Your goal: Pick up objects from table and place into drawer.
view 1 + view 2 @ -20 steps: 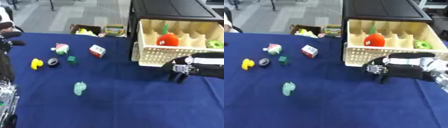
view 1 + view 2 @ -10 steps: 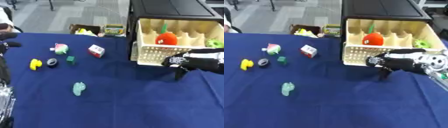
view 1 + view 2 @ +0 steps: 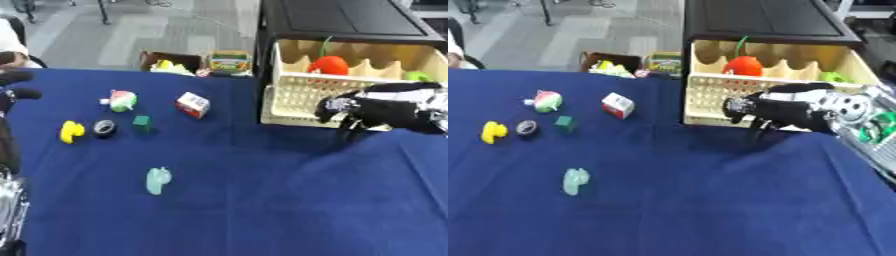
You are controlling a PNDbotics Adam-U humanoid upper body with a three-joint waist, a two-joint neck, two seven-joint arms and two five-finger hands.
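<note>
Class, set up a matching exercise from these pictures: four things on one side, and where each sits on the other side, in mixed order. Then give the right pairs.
Things:
1. yellow duck-shaped toy
2. red round tomato-like toy with a green stem
3. pale green small figure
4. black right robot hand

Places:
A. inside the cream plastic lattice drawer
B. alone on the blue tablecloth, nearest the camera
C. at the drawer's front wall
D. far left of the cloth, beside a small dark ring

Pairs: 1-D, 2-A, 3-B, 4-C
</note>
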